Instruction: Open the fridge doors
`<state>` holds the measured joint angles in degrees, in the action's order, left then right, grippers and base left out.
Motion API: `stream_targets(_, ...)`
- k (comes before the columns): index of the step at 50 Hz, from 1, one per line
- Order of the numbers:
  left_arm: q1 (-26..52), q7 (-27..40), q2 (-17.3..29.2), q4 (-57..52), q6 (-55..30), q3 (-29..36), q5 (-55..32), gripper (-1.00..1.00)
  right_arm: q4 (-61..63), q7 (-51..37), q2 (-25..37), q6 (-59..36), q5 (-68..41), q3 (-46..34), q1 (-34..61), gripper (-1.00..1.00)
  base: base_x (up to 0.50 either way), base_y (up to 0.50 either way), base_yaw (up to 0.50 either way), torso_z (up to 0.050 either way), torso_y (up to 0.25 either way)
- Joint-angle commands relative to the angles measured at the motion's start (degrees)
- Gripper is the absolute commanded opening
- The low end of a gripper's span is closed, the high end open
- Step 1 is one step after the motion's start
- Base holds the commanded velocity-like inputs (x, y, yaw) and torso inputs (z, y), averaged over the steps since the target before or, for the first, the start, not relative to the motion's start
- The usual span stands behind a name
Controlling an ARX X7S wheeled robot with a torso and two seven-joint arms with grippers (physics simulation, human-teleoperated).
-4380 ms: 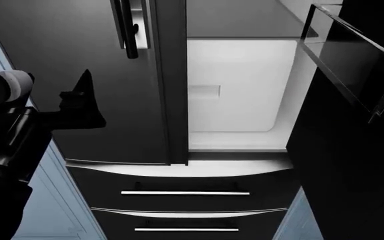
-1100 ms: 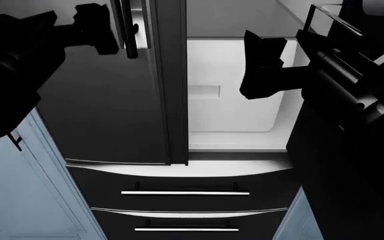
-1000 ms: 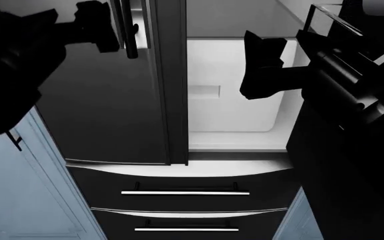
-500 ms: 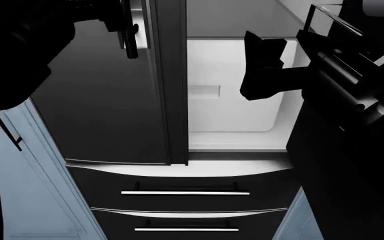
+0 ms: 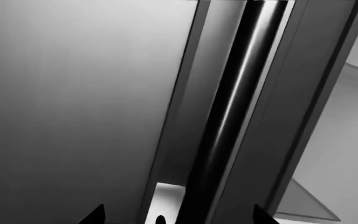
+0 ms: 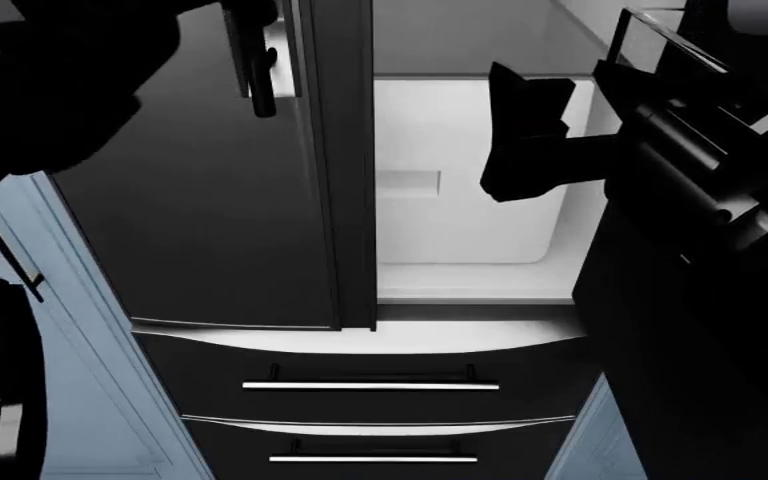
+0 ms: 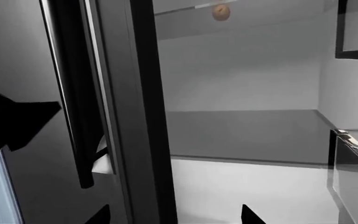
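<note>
Left fridge door: the tall glossy dark-grey left door [image 6: 211,220] stands closed, filling the head view from about 9 to 12 o'clock.
Left door handle: a vertical silver-and-black bar handle [image 6: 256,60] sits on that door near its inner edge, at roughly 11 o'clock in the head view; in the left wrist view the same bar [image 5: 229,116] runs the whole height of the frame.
Right fridge door: the glossy black right door [image 6: 698,330] is swung open at 3 to 5 o'clock, with a clear plastic shelf bin [image 6: 704,120] on its inner side.
Fridge interior: the white lit compartment [image 6: 478,180] shows between the two doors, just right of centre; a small round orange item [image 7: 221,11] sits high inside, too small to identify.
Left gripper: the black left gripper [image 5: 175,215] shows only two dark fingertips at the frame edge, spread apart either side of the handle bar, not closed on it. In the head view its arm is a dark mass at 10 o'clock, reaching up by the handle; whether it touches is unclear.
Right gripper: the black right gripper [image 6: 528,130] hangs in front of the white interior at 2 o'clock, fingers apart, holding nothing.
Drawers: two wide black drawers with horizontal silver handles [image 6: 371,385] lie at 6 o'clock, below the doors.
Cabinet: a pale blue cabinet door [image 6: 77,400] stands at 7 to 8 o'clock.
</note>
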<state>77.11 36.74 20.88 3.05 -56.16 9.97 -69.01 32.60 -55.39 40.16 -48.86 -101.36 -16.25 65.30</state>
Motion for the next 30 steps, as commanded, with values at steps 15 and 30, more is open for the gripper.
stream_targets(15, 3.41, -2.08, -3.13, 8.38, 1.68, 1.01, 0.68, 1.0, -0.42, 0.35, 0.32, 0.43, -0.08, -0.1, 0.35, 1.0, 0.0, 0.0, 0.0, 0.0, 0.0)
stream_targets(30, 5.05, -5.58, -3.28, 11.52, 2.34, 3.64, 2.72, 1.0, -0.29, 0.47, 0.5, 0.8, -0.04, -0.13, 0.07, 1.0, 0.0, 0.0, 0.0, 0.0, 0.0)
